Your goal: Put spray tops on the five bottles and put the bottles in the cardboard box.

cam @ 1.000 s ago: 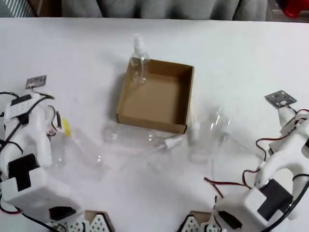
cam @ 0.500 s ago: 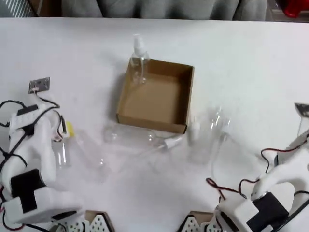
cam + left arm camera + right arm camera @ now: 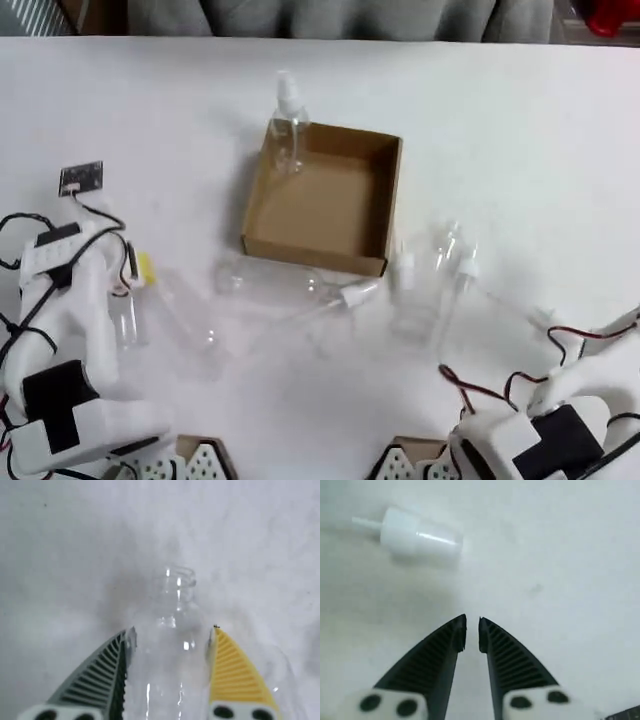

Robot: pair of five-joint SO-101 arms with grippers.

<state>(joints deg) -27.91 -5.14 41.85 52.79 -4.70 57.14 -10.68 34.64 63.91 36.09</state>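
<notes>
While holding the bare-necked bottle steady between the fingers of the left gripper, bring the right gripper to the loose spray top first. Right gripper: fingers almost together, only a thin slit between them, nothing held, close above the bench. Spray top: lying on its side on the bench, ahead of those fingertips and off to one side, clearly apart from them. Probably best to open wider before going down, then to take the cap across its round body and not by the thin stub at its end, so as to turn it upright over the neck afterwards. Left gripper: closed on the bottle's body, as far as can be judged, grey finger on one side and yellow finger on the other, open neck pointing away beyond the tips. In the high view, bottle at the left of the bench, spray top at the right, well apart, with the cardboard box between them and farther back. Careful with squeezing: thin clear plastic, likely to dent or slip.
</notes>
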